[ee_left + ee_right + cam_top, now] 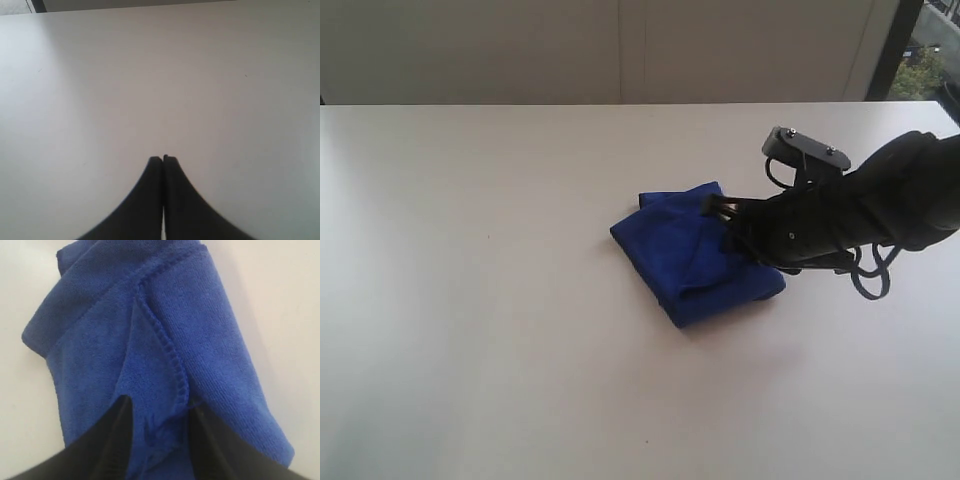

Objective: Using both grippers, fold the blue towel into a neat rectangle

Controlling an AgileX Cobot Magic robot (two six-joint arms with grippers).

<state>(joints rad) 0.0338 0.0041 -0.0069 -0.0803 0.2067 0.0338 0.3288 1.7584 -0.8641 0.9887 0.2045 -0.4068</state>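
The right tool is open over the 3 o'clock end of the blue towel. Lift straight up so the flap lies flat. The left tool is closed.

Folded blue towel lies in uneven layers

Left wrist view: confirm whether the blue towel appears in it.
No, it shows only the shut left gripper above the white table.
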